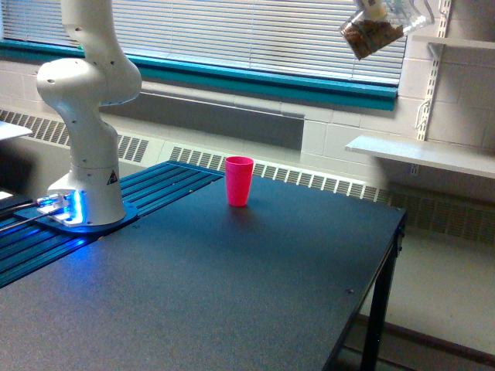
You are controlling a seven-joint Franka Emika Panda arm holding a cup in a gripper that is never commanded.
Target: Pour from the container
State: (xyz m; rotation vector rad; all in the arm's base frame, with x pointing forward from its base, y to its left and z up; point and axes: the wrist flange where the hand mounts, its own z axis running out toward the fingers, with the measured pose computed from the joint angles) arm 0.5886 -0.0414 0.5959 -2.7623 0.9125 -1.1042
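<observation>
While my jaws (387, 8) sit at the top edge of the exterior view — how they stand I cannot tell — the clear cup (373, 31) hangs tilted, high above and to the exterior view's right of the pink cup (239, 180) on the bench (255, 294).

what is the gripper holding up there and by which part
A clear cup with brown bits inside, tilted, high at the exterior view's top right. The hold seems to be near its upper end, but the gripper is cut off by the frame.
</observation>
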